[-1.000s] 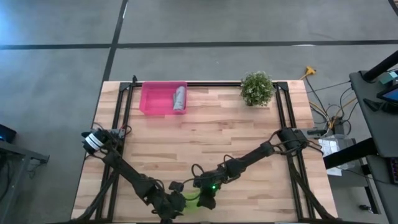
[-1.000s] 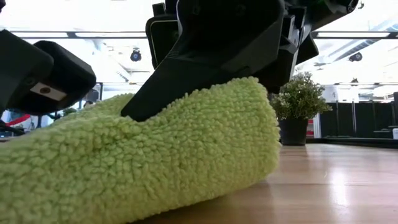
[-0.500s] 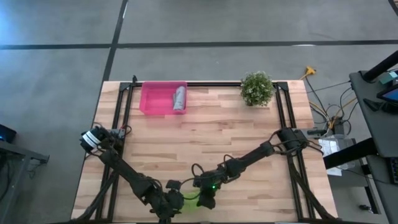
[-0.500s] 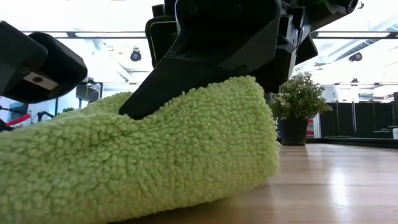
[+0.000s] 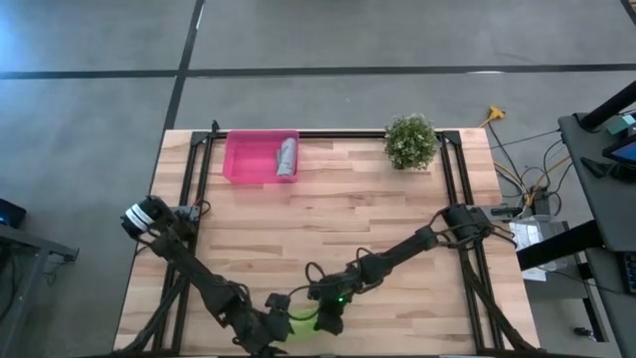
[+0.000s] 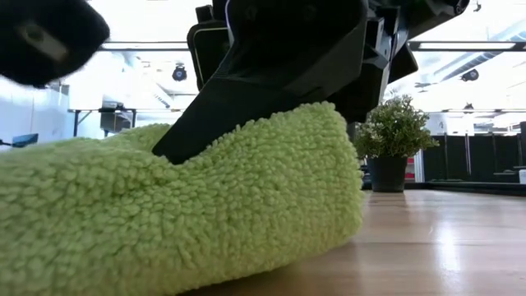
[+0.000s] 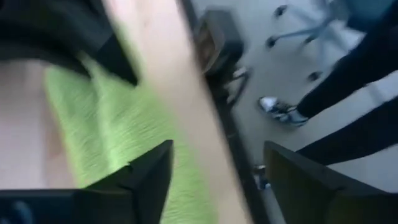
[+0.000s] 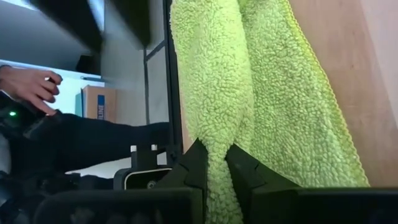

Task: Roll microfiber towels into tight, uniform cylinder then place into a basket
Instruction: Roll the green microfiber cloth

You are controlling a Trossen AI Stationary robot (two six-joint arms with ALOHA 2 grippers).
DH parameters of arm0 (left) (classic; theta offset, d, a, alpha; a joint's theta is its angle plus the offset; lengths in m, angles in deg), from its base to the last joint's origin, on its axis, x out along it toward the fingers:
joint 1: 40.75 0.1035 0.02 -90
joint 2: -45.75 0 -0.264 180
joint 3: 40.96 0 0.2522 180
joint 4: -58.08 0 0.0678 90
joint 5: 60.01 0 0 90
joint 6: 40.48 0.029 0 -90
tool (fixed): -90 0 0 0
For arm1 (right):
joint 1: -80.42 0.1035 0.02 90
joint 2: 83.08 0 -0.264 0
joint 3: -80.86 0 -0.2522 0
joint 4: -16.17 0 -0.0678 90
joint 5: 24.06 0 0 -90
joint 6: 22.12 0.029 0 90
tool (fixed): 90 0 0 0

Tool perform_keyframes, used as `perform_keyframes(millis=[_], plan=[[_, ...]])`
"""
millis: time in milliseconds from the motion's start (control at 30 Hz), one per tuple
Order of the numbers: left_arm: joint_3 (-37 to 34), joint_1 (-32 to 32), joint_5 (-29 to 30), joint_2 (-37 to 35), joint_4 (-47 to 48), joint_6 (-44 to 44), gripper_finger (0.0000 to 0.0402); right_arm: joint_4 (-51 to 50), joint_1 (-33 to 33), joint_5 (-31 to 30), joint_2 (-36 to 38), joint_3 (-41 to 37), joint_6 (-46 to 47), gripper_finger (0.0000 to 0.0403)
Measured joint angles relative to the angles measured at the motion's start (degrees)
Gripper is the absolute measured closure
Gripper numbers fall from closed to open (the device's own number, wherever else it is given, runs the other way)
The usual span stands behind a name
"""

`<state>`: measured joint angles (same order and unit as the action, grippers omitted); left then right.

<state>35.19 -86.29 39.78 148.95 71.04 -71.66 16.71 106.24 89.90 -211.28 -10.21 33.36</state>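
Note:
The lime green towel [image 6: 189,205] lies loosely rolled on the wood table near its near edge, and it also shows in the high view [image 5: 303,320]. My right gripper [image 8: 219,168] is shut on it from above [image 5: 326,320]. My left gripper [image 7: 214,180] is open and empty just left of the towel [image 5: 268,333], above the table's near edge, and it shows blurred in the low view [image 6: 41,33]. The grey towel [image 5: 287,157] lies rolled in the right end of the pink tray [image 5: 248,159] at the far left. My right gripper pinches a raised fold of the green towel [image 8: 217,140] between its two fingers, toward the roll's right end. The fingers [image 6: 246,115] slant down onto it from above. The towel rests on the table, dented in where the fingers close.
A small potted plant [image 5: 410,141] stands at the far right of the table. A person's hand [image 8: 28,87] and legs and a shoe [image 7: 280,109] show beyond the near edge. Bare wood lies between the towel and the tray.
My left gripper has risen and drawn away from the towel's left end, moving fast enough to blur. My right gripper has kept its hold. The towel's roll has risen slightly at the left and stayed in place.

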Motion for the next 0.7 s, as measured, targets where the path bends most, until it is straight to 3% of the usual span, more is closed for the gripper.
perform_keyframes(millis=[133,267,467,700], plan=[[-0.88,0.60,2.26,2.68,3.13,-0.16,0.0115,-1.10,0.02,0.07,0.02,1.35,0.02,0.0382],[-0.87,0.81,1.12,4.65,2.37,-3.69,0.0078,-1.74,0.04,0.05,0.28,2.11,-0.43,0.0382],[-0.03,0.79,-0.23,4.23,2.36,-11.65,0.0071,-4.09,0.22,-2.18,0.39,2.24,-1.24,0.0382],[1.64,0.46,-0.25,3.80,2.38,-11.98,0.0071,-4.61,0.31,-4.10,0.40,2.17,-1.94,0.0382]])
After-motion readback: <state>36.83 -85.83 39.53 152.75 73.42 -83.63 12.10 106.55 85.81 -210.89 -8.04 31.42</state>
